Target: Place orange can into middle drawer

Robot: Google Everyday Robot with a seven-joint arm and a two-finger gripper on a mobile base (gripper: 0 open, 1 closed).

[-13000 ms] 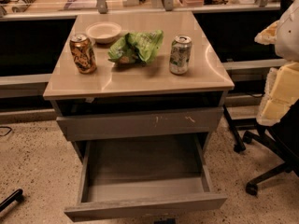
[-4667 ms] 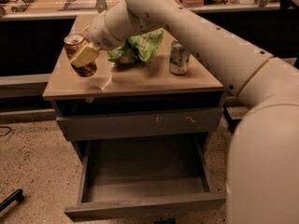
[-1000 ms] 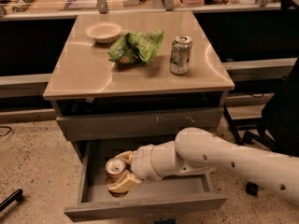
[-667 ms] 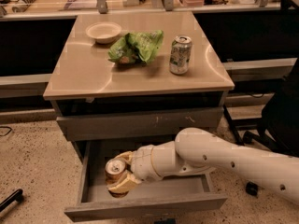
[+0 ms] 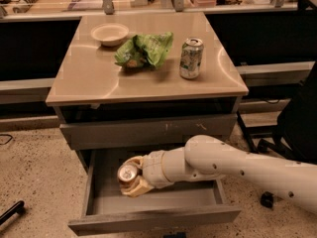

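our gripper [image 5: 132, 181] is closed around the small orange metal can [image 5: 127, 173], low inside the open wide grey middle drawer [image 5: 190, 198]. we only have to let go.

Probably an office or lab workroom: a beige desk [image 5: 148, 81] with grey drawers stands on a speckled hard floor [image 5: 34, 177], with a black wheeled chair [image 5: 297, 128] beside it and cluttered benches [image 5: 49, 6] behind. The robot's claw [image 5: 131, 181] grips the orange can [image 5: 127, 173] inside the open middle drawer [image 5: 153, 221].
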